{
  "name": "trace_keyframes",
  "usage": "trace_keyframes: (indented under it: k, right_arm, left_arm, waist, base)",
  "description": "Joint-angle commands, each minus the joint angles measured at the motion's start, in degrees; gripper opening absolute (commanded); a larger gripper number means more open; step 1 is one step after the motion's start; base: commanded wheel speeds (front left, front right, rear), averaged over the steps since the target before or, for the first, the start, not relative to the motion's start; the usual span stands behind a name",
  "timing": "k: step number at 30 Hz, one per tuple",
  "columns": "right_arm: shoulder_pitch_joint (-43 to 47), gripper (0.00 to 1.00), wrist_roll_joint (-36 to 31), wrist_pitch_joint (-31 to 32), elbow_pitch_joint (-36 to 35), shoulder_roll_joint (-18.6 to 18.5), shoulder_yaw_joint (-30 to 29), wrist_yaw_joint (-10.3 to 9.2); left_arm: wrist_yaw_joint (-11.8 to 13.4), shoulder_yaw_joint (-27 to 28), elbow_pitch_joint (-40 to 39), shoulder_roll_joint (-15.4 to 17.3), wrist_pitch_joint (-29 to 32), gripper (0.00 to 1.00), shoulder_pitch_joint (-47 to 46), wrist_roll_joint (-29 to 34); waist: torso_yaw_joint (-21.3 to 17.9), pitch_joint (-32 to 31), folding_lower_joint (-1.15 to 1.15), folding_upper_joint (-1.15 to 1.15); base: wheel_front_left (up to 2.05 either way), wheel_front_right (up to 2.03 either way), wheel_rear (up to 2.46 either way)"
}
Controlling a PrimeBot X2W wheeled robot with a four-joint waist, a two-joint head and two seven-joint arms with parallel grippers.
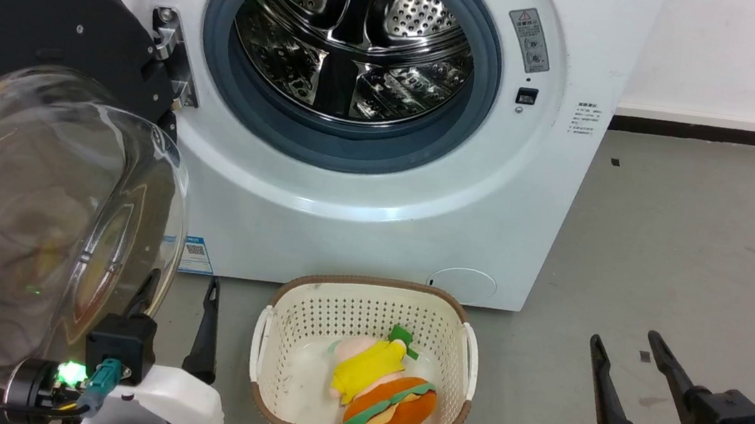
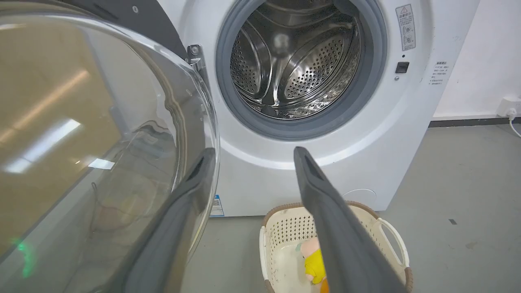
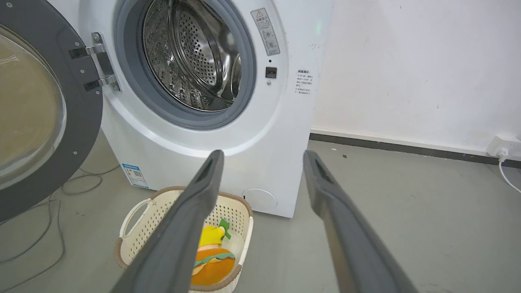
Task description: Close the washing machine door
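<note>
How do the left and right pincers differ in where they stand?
The left pincer is close beside the glass of the door, contact unclear; the right pincer is far from it. The left pincer is left of the basket; the right pincer is right of it, over floor. Both are open and empty.

1. The washing machine door (image 1: pixel 40 199) was a wide glossy black ring around a bulging clear glass bowl.
2. It stood swung wide open on a hinge at its right edge, with the bowl bulging outward.
3. It sat just left of the spread left hand (image 1: pixel 181 289). That hand's left finger showed through the bowl's rim, and contact was unclear.
4. It was well left of the right hand (image 1: pixel 625 336).
</note>
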Motion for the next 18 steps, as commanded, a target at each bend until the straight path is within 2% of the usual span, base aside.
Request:
trace_keyframes:
  k: [1, 18]
  right_arm:
    - [0.3, 1.00, 0.8, -0.7, -0.5, 0.0, -0.2, 0.07]
    - [1.1, 1.00, 3.3, -2.7, -1.9, 0.1, -0.2, 0.12]
  left_arm:
    - [0.5, -0.1, 0.0, 0.0, -0.7, 1.00, -0.1, -0.6]
    - [2.7, -0.6, -1.0, 0.0, -2.7, 1.00, -0.3, -0.8]
  waist:
    - [0.1, 0.0, 0.00, 0.00]
    - [3.0, 0.3, 0.00, 0.00]
  base:
    - [0.00, 0.00, 0.00]
    - [0.00, 0.00, 0.00]
